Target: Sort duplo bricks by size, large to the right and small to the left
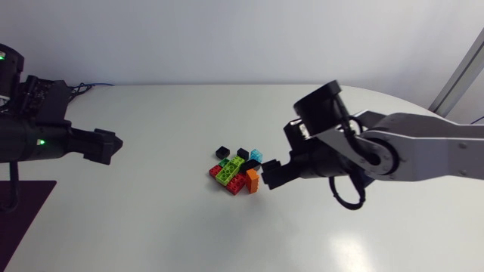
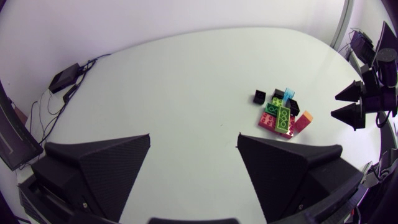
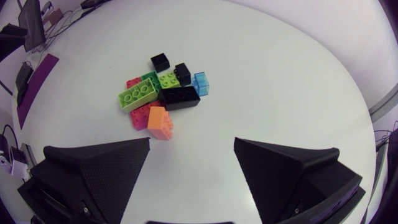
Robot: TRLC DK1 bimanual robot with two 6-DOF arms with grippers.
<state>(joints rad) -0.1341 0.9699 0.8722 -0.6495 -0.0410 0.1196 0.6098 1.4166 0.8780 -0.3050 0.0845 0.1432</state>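
The heap of plastic duplo bricks (image 1: 237, 171) lies near the middle of the white table (image 1: 189, 227), large and small ones bunched together and unsorted. On top, a long lime-green brick (image 3: 138, 95) lies across some red bricks (image 3: 142, 116), and a long black brick (image 3: 181, 98) sits just beside its end. A small orange brick (image 3: 160, 122) sits against the red ones, on the side of the heap nearest my right pincer (image 3: 193, 146). On the far side from that pincer are a small see-through blue brick (image 3: 202, 83), which touches the long black one, and a small black brick (image 3: 160, 61), which stands just apart from the rest.

My right pincer hangs just short of the heap with its fingers spread wide and nothing between them. The orange brick lies ahead of the gap, not inside it. The left wrist view shows a strip of bare table between the tips of this pincer and the orange brick. My right arm (image 1: 423, 147), with silver-grey links and black joints, comes in from the table's right side.

My left pincer (image 2: 194, 140) is well apart from the heap, over the left part of the table. It is also wide open and holds nothing, and the bricks lie far ahead of it. A small black box with cables (image 2: 65, 78) rests near the table's far edge on my left arm's side.
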